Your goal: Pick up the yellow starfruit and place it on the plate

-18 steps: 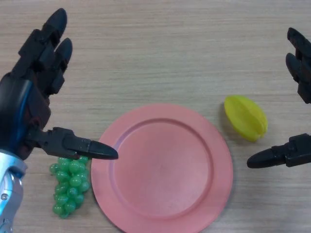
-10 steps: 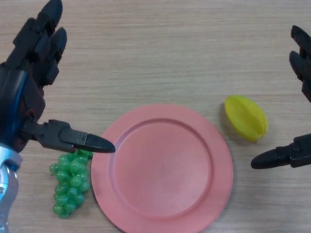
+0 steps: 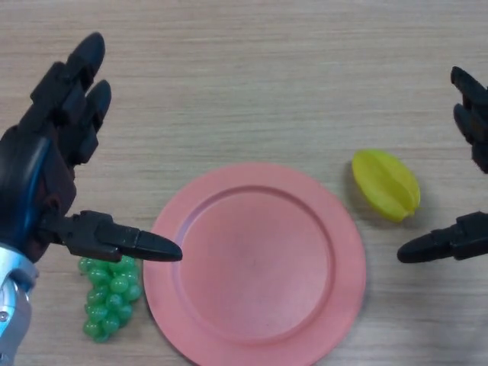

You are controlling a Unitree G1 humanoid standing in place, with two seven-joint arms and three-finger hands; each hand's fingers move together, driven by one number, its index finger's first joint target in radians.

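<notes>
At the right edge of the head view, the right hand [image 3: 471, 229] shows only in part: its thumb pointing left below the fruit and its fingers up near the top right, spread wide and straight, holding nothing. Between thumb and fingers, though nearer the view's middle than either, lies the yellow starfruit [image 3: 386, 185] on the desk [image 3: 252, 76], untouched, just beside the right rim of the pink plate [image 3: 183, 282]. The plate itself carries nothing, so the pick has not yet been made.

Across the plate, the left hand [image 3: 46, 168] hangs over the desk with fingers straight and thumb stretched toward the plate's left rim, also holding nothing. Beneath its thumb a bunch of green grapes [image 3: 108, 296] rests just beside the plate.

The risks, as I judge them, lie in the fruit's shape and place. Its ridged, glossy body looks likely to roll or squirt sideways if the thumb and fingers close off-centre or on a ridge rather than across its width. Because it sits so near the rim, a low approach from the right could shove it against the plate or nudge the plate toward the grapes. A loose hold could also let it drop short of the plate.
</notes>
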